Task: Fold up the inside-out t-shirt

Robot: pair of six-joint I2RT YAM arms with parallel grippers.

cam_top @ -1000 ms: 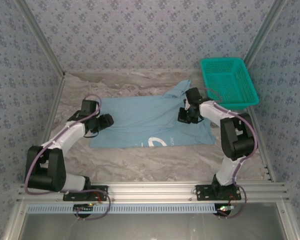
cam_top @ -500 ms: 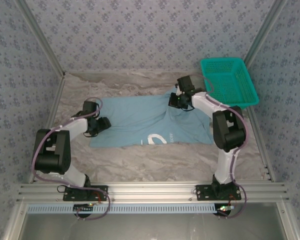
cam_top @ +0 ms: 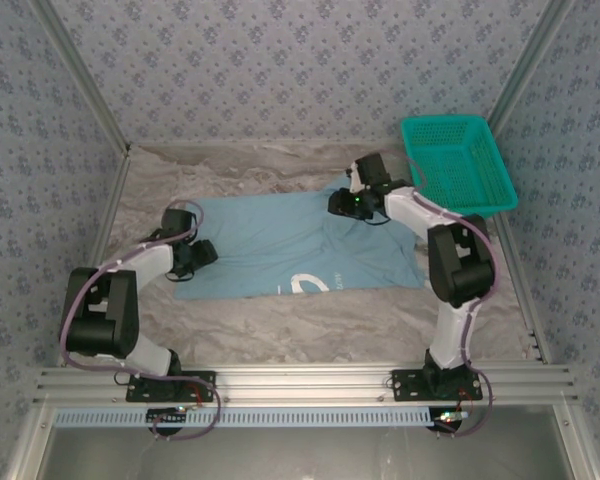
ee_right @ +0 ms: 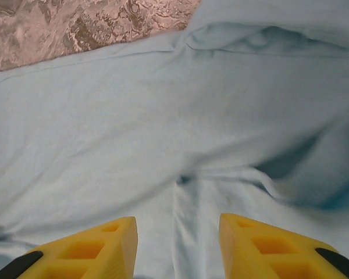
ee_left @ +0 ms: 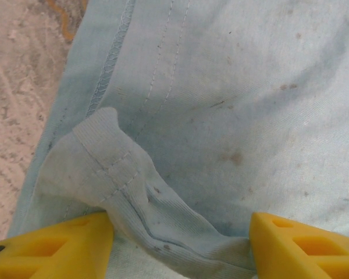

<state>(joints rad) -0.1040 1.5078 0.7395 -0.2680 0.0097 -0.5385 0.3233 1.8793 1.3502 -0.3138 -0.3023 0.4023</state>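
Right end effector (cam_top: 342, 204) above t-shirt (cam_top: 270, 240) on marbled table (cam_top: 280, 325) between patterned walls (cam_top: 280, 70).

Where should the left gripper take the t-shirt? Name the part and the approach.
Probably the ribbed band of the t-shirt, from straight above: it humps up as a ridge between the fingers of the open left gripper, while the surrounding cloth lies flat.

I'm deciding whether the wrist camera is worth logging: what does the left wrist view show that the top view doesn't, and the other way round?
Left wrist view: a ribbed band of the shirt lies bunched between the jaws of the open left gripper, with stitching close up. Top view: the shirt's spread outline, its white print, the teal basket, and the right gripper over the far edge, right of the middle. Both: blue cloth on the marbled table.
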